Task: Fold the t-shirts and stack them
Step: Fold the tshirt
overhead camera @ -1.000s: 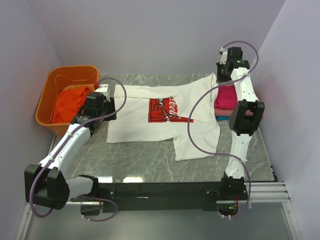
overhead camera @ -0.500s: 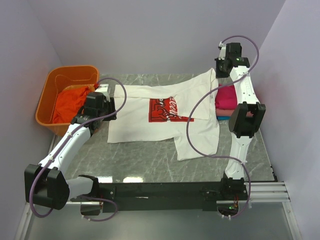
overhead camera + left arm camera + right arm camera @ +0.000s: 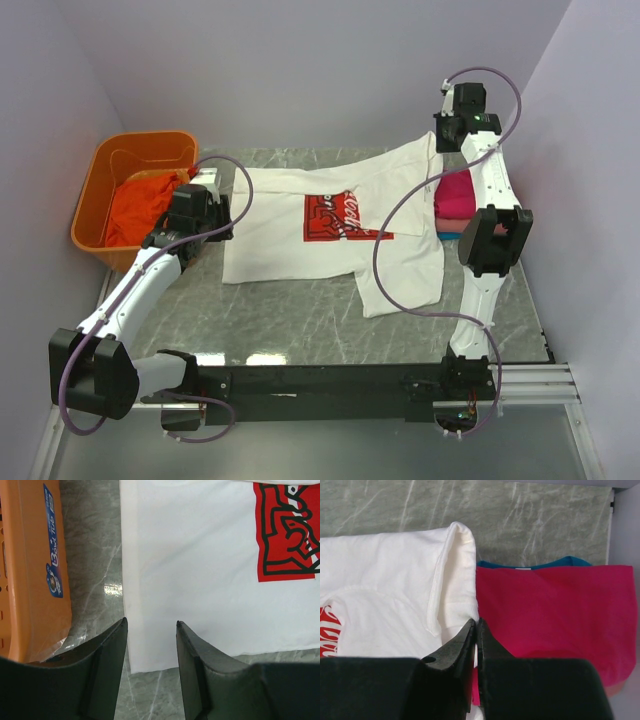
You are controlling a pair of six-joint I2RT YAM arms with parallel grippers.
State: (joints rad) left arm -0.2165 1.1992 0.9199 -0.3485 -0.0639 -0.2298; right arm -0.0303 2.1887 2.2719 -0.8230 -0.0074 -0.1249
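A grey-green marble-patterned table [image 3: 300, 310] stands between lavender walls [image 3: 300, 70]. At its far left corner sits an orange plastic basket [image 3: 93, 185], a blue sticker [image 3: 52, 540] on its side (lettering hard to read).

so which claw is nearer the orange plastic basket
Left. The left claw hovers just beside the orange plastic basket; the right claw is across the table, pinching the white cloth t-shirt.
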